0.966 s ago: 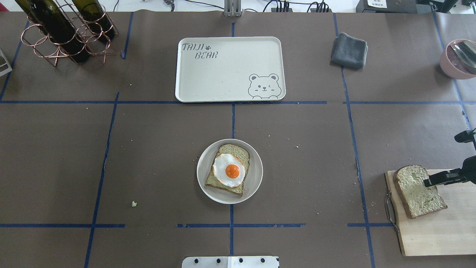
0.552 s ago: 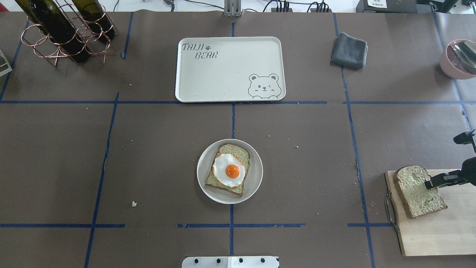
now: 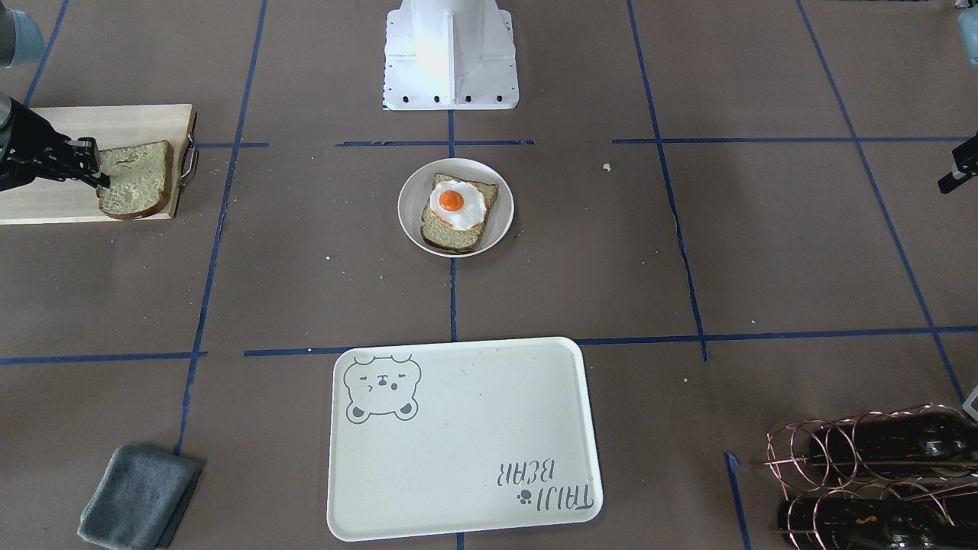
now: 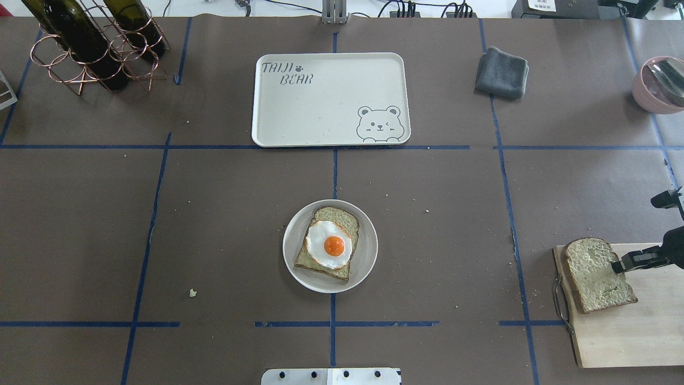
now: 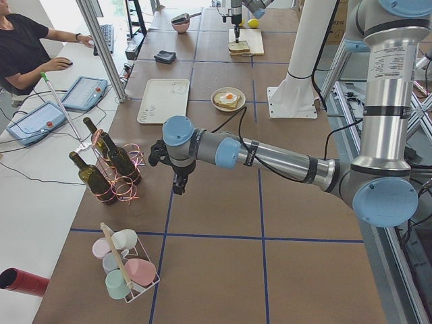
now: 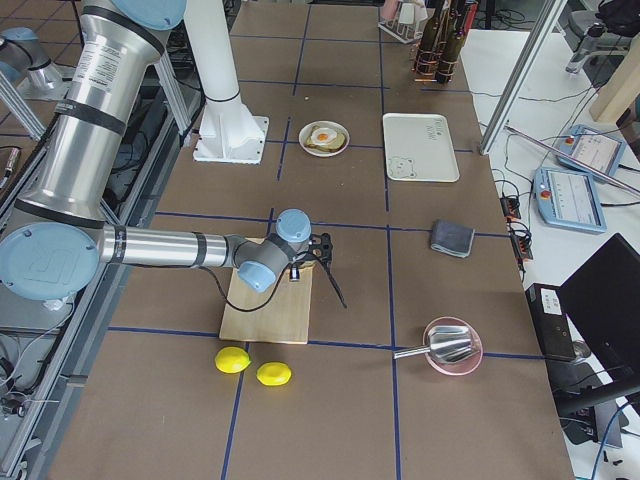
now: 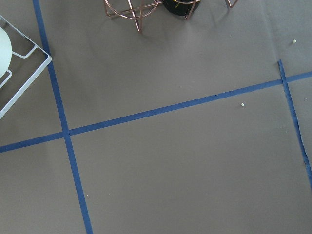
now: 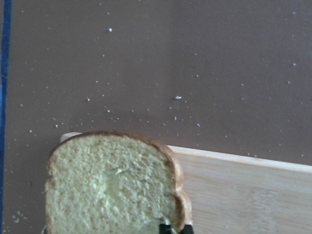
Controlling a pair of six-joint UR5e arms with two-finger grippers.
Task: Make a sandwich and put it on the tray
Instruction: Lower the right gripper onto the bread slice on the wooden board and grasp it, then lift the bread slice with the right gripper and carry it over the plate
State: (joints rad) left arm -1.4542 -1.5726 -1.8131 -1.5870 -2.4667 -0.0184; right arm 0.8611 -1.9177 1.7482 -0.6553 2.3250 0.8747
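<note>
One bread slice (image 4: 342, 219) with the fried egg (image 4: 328, 245) on top lies on a small round white plate (image 4: 366, 258) at the table's middle. The second bread slice (image 4: 593, 278) lies on the wooden cutting board (image 4: 630, 331) at the right. My right gripper (image 4: 619, 266) is at that slice's right edge. In the right wrist view its fingertips (image 8: 165, 228) stand close together on the crust (image 8: 176, 175). The cream tray (image 4: 331, 99) with the bear drawing lies bare at the far middle. My left gripper (image 5: 177, 185) hangs over bare table near the bottle rack; it is open.
A grey folded cloth (image 4: 501, 72) lies right of the tray. Wine bottles in a copper rack (image 4: 91, 43) stand at the far left. A pink bowl with a metal spoon (image 4: 660, 83) is at the far right. Two lemons (image 6: 232, 360) lie beside the cutting board.
My right gripper has nearly closed at the slice's right edge. The slice has turned and shifted slightly on the board.
</note>
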